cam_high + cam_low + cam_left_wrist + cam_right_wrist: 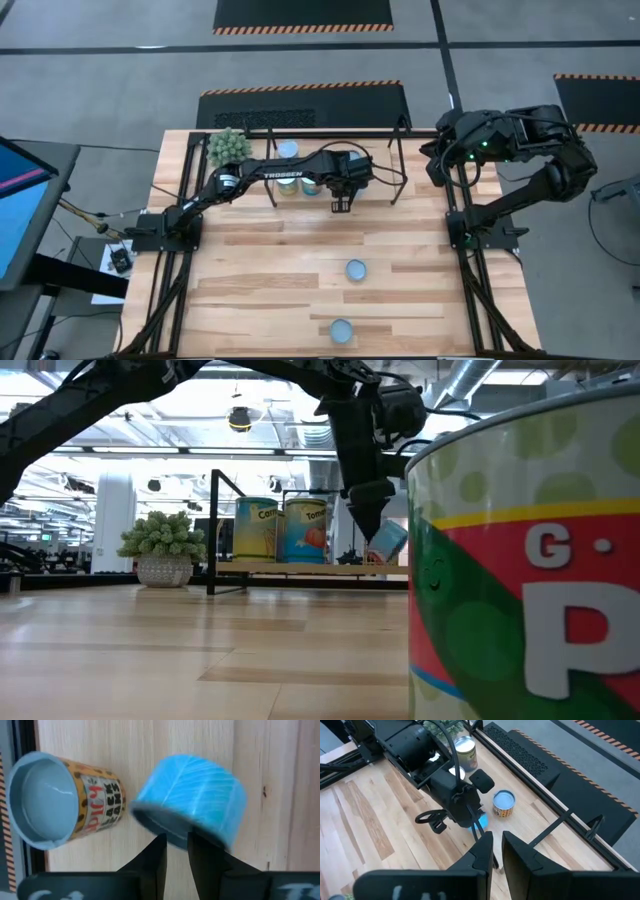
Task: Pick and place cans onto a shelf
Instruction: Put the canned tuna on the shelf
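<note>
Left gripper: its two dark fingers stand narrowly apart and pinch the rim of a short blue can, which hangs tilted over the shelf board; in the low view the same tin shows slanted under the gripper.
Left arm lettering: "TROSSEN" in white along the forearm in the high view.
Orange can: just beside the blue one at its 9 o'clock in the left wrist view, the orange can stands on the board; red and black words on its spotted label read roughly "SPICY BLACK BEANS", partly turned away.
Shelf: at 12 o'clock on the table, black legs and rails with a light wood board.
Yellow cans: two tall tins on the shelf in the low view; the yellow-labelled can begins "Cam…", the tomato can "Tom…", the rest cut off by the curve.
Loose cans: a centre can at 6 o'clock of the shelf, and a front can near the table's front edge.
Near can: fills the low view's right side; only "G" and "P" can be read, the remainder cropped.
Right gripper: raised at the table's 2 o'clock corner, holding nothing, fingers only a slit apart.
Plant: at the shelf's 9 o'clock end.
Hard to make out: the can under the arm in the high view.
</note>
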